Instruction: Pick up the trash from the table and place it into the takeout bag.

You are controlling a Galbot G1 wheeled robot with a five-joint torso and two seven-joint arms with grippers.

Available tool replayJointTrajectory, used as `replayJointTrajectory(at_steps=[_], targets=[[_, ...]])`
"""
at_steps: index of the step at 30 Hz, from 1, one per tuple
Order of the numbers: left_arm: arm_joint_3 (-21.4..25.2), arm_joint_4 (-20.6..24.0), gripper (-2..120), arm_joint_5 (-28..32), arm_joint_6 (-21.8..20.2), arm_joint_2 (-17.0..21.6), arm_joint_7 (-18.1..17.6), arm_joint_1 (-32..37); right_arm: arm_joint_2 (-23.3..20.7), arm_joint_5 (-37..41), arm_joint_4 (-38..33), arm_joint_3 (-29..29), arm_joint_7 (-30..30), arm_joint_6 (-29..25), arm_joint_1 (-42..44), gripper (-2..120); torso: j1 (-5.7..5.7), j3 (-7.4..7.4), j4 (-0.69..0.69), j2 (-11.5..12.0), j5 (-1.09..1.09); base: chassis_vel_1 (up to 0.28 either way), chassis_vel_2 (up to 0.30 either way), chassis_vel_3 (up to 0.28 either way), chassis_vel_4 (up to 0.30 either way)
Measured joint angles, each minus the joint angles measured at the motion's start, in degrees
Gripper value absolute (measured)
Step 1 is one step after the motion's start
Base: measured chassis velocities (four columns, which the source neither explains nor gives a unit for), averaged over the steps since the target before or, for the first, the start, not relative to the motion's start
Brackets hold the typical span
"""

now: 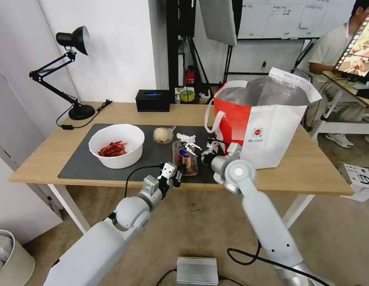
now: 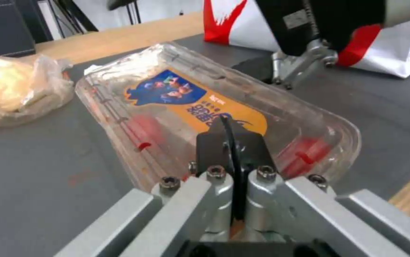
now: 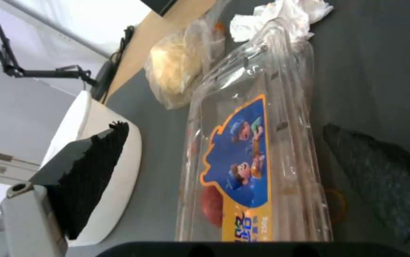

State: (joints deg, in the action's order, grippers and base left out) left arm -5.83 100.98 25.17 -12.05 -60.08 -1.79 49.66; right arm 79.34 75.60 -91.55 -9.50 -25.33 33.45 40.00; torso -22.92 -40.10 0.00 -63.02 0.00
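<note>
On the tabletop's (image 1: 303, 167) grey mat, the clear hinged tray (image 1: 185, 158) lies left of the takeout bag (image 1: 271, 131), the left hand (image 1: 177, 173) pinched together at its near end, the right hand (image 1: 200, 153) spread apart beside it.

You have a clear hinged plastic tray (image 1: 185, 158) with an orange-edged blue cartoon label and red bits — beside it, a white round bowl (image 1: 117, 145) of red scraps, on the dark grey mat (image 1: 79, 163).
</note>
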Motion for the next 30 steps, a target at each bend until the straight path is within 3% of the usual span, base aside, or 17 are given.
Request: replayJointTrajectory(at_steps=[10,30], targets=[[-0.16,-0.2,0,0.13,0.05,-0.06,-0.03,-0.09,0.79,0.16,0.66,0.6,-4.49,3.03,-1.66,100,0.0,0.0,0.0,0.0,0.0,0.0,0.0,0.0,0.0],[-0.42,-0.79,0,0.15,0.38,-0.58,-0.07,-0.42,3.27,0.24,3.49,1.94,-5.32,4.64,-4.22,100,0.0,0.0,-0.01,0.0,0.0,0.0,0.0,0.0,0.0]])
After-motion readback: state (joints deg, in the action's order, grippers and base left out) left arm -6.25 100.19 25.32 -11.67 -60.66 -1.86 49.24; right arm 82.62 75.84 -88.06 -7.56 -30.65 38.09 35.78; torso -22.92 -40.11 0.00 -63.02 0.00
